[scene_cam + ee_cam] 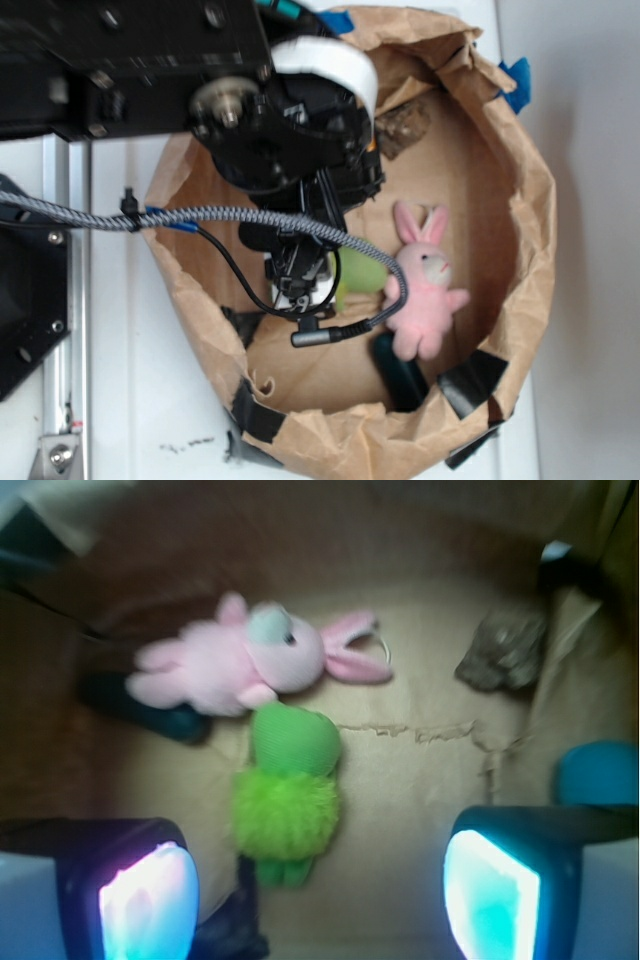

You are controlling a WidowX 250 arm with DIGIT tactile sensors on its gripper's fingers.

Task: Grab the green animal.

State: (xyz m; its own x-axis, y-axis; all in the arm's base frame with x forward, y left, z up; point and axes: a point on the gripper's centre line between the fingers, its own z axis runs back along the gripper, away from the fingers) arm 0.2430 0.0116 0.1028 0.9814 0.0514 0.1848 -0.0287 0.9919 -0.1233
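Spread wide and empty, the gripper (320, 890) hangs over the paper bag (530, 200). Between its fingers, nearer the left one (140, 895), lies the green animal (290, 790), head touching the pink bunny (245, 660) beyond.

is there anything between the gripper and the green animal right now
Nothing visible. In the wrist view the gripper is open, and the green animal lies uncovered ahead between its fingers, nearer one of them. The pink bunny touches its far end.
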